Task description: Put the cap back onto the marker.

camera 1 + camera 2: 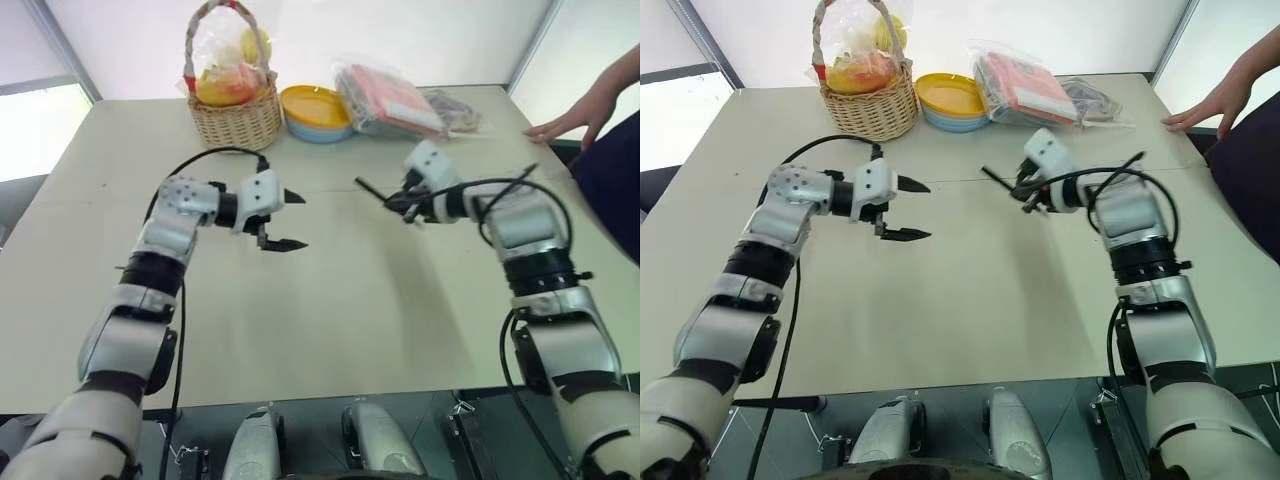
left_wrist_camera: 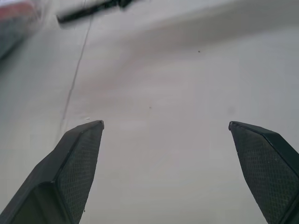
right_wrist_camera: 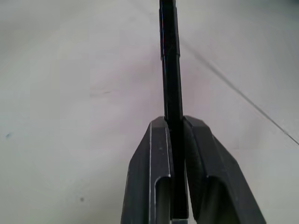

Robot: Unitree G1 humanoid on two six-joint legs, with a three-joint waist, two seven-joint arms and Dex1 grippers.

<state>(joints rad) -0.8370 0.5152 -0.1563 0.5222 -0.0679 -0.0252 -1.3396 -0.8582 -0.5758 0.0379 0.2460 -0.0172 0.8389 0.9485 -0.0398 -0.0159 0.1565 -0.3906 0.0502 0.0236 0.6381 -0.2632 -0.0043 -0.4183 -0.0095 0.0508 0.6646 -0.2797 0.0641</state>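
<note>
My right gripper (image 1: 403, 205) is shut on the marker (image 1: 375, 191), a thin black stick held above the table (image 1: 330, 300) and pointing toward the left arm. In the right wrist view the marker (image 3: 172, 88) runs out between the closed fingers (image 3: 154, 154). Its far end is a slightly thicker black section that looks like the cap (image 3: 168, 28), seated on the marker. My left gripper (image 1: 304, 220) hangs a hand's width from the marker's tip, open wide, with nothing between its fingers (image 2: 79, 158). The marker (image 2: 88, 10) lies ahead of it.
A wicker basket (image 1: 235, 120) of wrapped fruit stands at the back of the table. Beside it are stacked yellow and blue plates (image 1: 315, 110) and a plastic bag with a red packet (image 1: 390, 100). A person's hand (image 1: 570, 125) rests on the far right edge.
</note>
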